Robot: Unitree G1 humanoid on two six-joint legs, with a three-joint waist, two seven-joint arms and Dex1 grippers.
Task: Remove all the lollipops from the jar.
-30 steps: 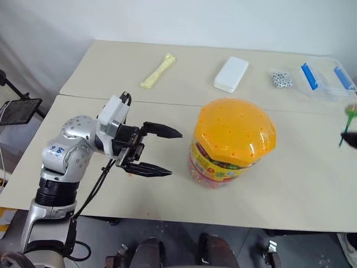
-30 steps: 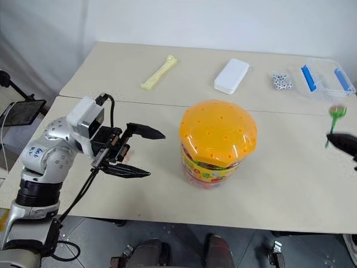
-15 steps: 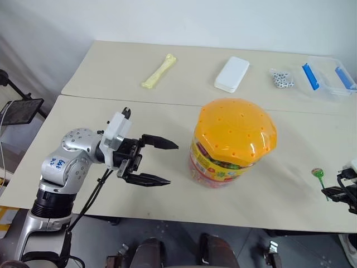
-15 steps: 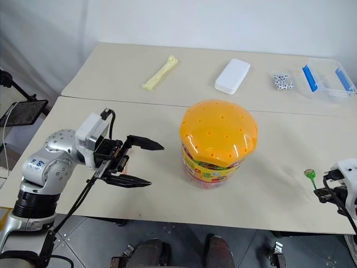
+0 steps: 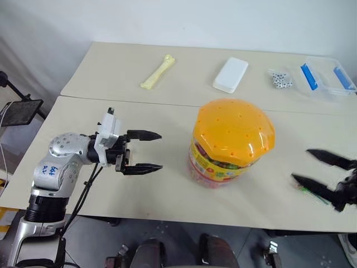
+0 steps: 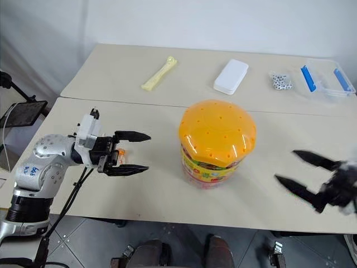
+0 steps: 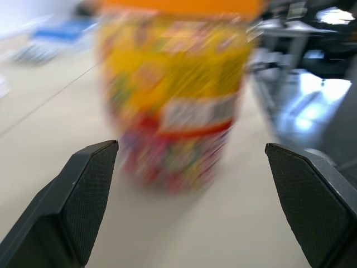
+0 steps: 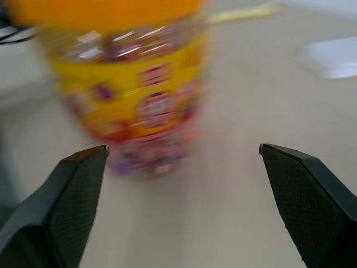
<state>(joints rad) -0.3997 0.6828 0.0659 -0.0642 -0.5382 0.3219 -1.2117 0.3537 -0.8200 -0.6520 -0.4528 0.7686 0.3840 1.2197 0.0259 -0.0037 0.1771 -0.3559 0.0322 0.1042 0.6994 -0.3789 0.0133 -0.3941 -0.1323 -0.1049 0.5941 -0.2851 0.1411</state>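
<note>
- Both grippers are standing spread and empty: my left gripper (image 5: 149,151) is hovering left of the jar (image 5: 231,142), my right gripper (image 5: 321,170) right of it.
- A green-stick lollipop (image 5: 306,190) is lying on the table (image 5: 167,184), just under my right gripper's lower finger.
- Farther back, I'm seeing a bone toy (image 5: 157,71), a white box (image 5: 231,73) and a clear container (image 5: 327,77).
</note>
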